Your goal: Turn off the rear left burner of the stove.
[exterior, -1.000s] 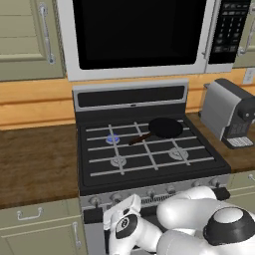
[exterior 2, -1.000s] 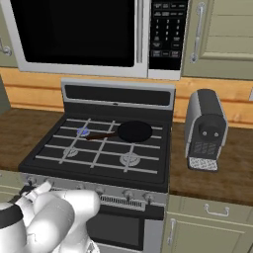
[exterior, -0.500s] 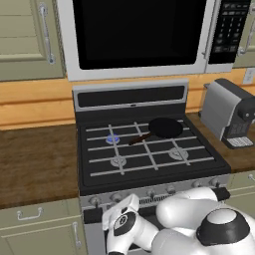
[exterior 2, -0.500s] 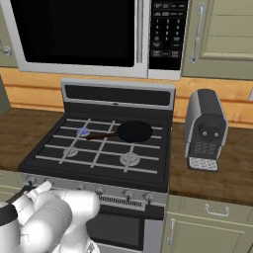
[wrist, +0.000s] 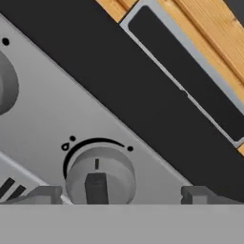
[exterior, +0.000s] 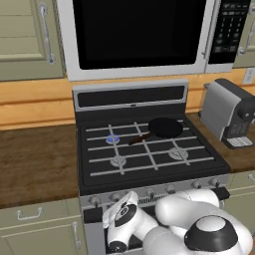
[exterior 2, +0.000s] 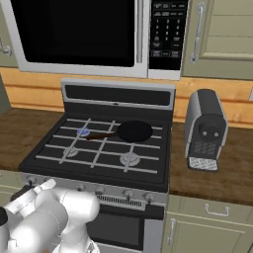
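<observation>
Stove knob now sits between the 2 fingers, which are spread apart, not yet gripping; the hand has edged forward toward it over the past second. Beyond, the base views show the rear left burner glowing blue, beside a black pan.

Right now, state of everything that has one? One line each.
rear left burner: lit, blue flame showing.
other three burners: no flame visible.
frying pan: sitting on the rear right grate, empty.
knob: between the fingertips in the hand view, not gripped.
gripper: open, low at the stove's front panel.
microwave: door shut.
coffee machine: on the counter right of the stove; on or off unclear.
</observation>
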Robot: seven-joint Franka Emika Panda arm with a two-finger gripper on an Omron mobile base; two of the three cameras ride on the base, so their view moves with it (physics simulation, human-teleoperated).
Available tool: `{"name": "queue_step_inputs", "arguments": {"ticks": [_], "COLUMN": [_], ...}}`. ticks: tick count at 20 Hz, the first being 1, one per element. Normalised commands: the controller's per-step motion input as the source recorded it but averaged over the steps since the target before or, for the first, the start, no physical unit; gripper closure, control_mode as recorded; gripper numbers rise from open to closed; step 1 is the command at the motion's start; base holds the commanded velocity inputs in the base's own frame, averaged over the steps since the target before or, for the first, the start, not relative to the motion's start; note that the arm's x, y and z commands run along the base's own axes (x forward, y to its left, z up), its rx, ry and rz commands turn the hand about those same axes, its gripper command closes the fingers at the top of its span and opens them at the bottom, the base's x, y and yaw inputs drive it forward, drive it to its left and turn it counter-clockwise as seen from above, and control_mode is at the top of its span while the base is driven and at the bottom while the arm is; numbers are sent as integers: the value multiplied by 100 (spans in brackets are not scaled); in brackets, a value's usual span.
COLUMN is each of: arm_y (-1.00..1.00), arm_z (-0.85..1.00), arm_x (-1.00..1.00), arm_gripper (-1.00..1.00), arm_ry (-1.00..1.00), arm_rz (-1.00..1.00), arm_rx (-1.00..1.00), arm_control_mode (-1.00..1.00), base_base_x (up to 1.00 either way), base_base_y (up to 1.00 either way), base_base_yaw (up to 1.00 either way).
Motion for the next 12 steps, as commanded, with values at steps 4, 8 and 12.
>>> {"name": "queue_step_inputs", "arguments": {"ticks": [4, 8, 12], "arm_y": [3, 8, 2], "arm_z": [0, 0, 0], "arm_x": [31, 9, 0], "arm_gripper": [-100, -100, 100], "arm_ry": [1, 1, 0], "arm_rz": [0, 1, 0], "arm_rx": [0, 0, 1], "arm_control_mode": [-100, -100, -100], "base_base_x": [0, 0, 0], "base_base_y": [0, 0, 0], "base_base_yaw": [0, 0, 0]}}
